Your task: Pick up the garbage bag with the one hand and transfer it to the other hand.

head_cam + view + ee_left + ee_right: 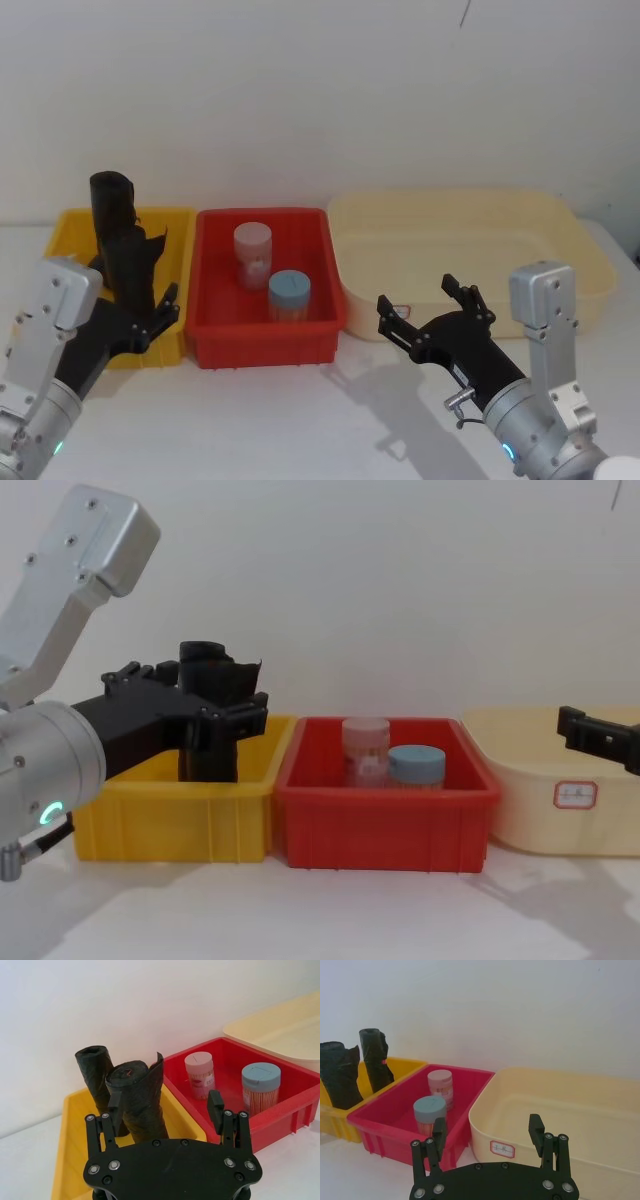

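Observation:
The garbage bag point(139, 1101), a black roll with a loose flap flaring at its top, stands upright in the yellow bin point(67, 1150). My left gripper point(165, 1102) is open in front of it: the roll stands behind the left finger, not between the two. The head view shows the garbage bag point(130, 262) with the left gripper point(135, 300) at its lower half. In the chest view the left gripper point(195, 695) reaches in over the yellow bin point(170, 815). My right gripper point(420, 297) hovers open and empty before the cream tub point(560, 215).
A slimmer, tightly wrapped black roll point(94, 1076) stands just behind the garbage bag in the same bin. The red bin point(215, 345) in the middle holds a pink-lidded jar point(252, 255) and a blue-lidded jar point(289, 295). White table in front, wall behind.

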